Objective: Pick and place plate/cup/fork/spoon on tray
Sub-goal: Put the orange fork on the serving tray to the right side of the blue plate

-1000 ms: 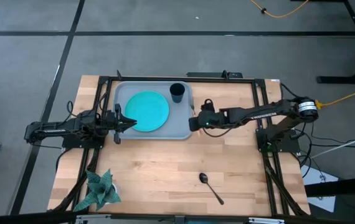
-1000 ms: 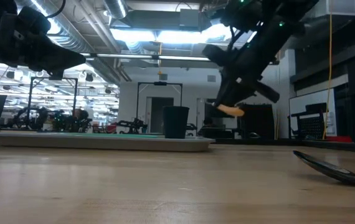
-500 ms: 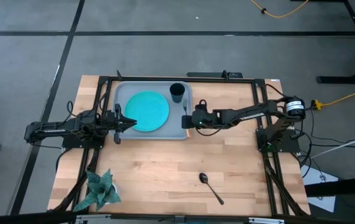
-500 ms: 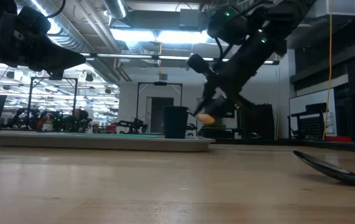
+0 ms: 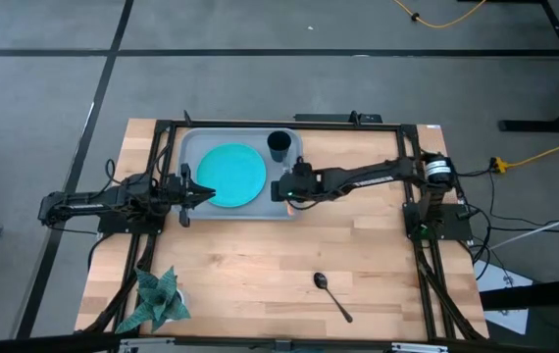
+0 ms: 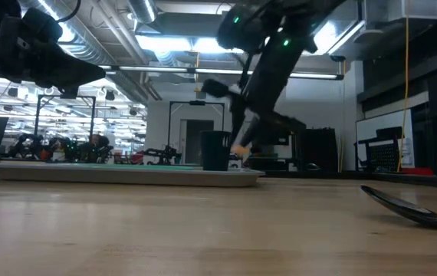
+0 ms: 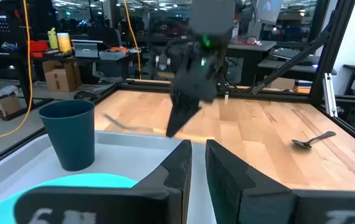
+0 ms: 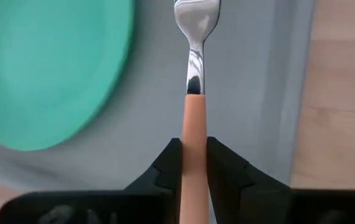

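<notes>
The turquoise plate point(image 5: 232, 175) lies flat on the grey-blue tray point(image 5: 196, 147) at the table's far side. The dark cup point(image 5: 279, 145) stands upright in the tray's far right corner. My right gripper point(image 5: 281, 189) is over the tray's right part, between plate and rim, shut on the orange-handled fork point(image 8: 193, 93). The dark spoon point(image 5: 332, 295) lies on the table near the front edge, right of centre. My left gripper point(image 5: 196, 193) waits shut over the tray's left edge, beside the plate. My right gripper pinches the fork's orange handle point(image 8: 193, 134) between its two fingers, which lie along the handle. The silver tines point(image 8: 195, 15) stick out ahead of the fingertips. The fingers come from the table's right, slanting down. The fork is lifted clear above the tray point(image 8: 252, 93).
A small green plant point(image 5: 157, 299) stands at the table's near left corner. Bare wood lies between the tray and the spoon. Dark frame rails run along the table's left and right sides.
My right gripper has gone toward the table's left edge with the fork, from beside the tray's right rim to over the tray's right part, and has come down a little. The fork stays held clear.
</notes>
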